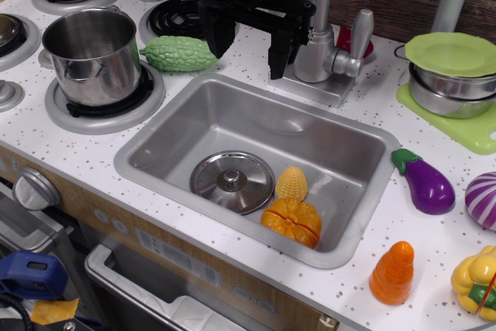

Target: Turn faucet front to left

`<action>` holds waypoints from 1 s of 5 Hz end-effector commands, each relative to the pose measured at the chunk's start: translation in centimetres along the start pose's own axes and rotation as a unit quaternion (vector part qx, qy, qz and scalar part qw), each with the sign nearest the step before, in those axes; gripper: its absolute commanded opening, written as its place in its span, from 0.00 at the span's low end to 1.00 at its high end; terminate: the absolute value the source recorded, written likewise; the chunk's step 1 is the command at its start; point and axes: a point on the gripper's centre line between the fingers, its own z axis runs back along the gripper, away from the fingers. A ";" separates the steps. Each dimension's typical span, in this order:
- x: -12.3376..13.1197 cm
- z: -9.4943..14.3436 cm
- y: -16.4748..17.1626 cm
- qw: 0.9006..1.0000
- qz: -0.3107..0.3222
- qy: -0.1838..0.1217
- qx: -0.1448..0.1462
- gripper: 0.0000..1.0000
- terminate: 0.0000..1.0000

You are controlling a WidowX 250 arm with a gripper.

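The faucet (pixel 325 40) stands on its square base plate at the sink's (pixel 155 153) far rim, about 12 o'clock from the basin's middle, its upright pipe rising out of view and its paddle lever angled toward 2 o'clock. The black hand (pixel 246 36) hangs at the faucet's 9 o'clock side, its two fingers (pixel 280 48) spread apart and pointing down, pinching nothing; the nearer finger tip appears beside the base plate's edge in the image, though contact cannot be judged.

Inside the sink lie a steel pot lid (pixel 232 182) at about 7 o'clock, a toy corn piece (pixel 292 183) beside it, and an orange segmented fruit (pixel 292 221) at 5 o'clock. A green bitter gourd (pixel 180 53) rests on the speckled tabletop (pixel 46 137) at the sink's 11 o'clock, next to a steel pot (pixel 91 53) on a burner. At 2 o'clock sit stacked steel bowls (pixel 453 91) under a green plate (pixel 452 53). At 3 to 4 o'clock lie a purple eggplant (pixel 424 182), a striped purple onion (pixel 483 200), an orange carrot (pixel 393 273) and a yellow pepper (pixel 479 281).
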 end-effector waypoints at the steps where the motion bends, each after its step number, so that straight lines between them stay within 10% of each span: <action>1: 0.0 0.0 0.0 1.000 0.000 0.000 0.000 1.00 0.00; 5: 4.6 1.3 0.1 0.988 0.013 -0.141 0.067 1.00 0.00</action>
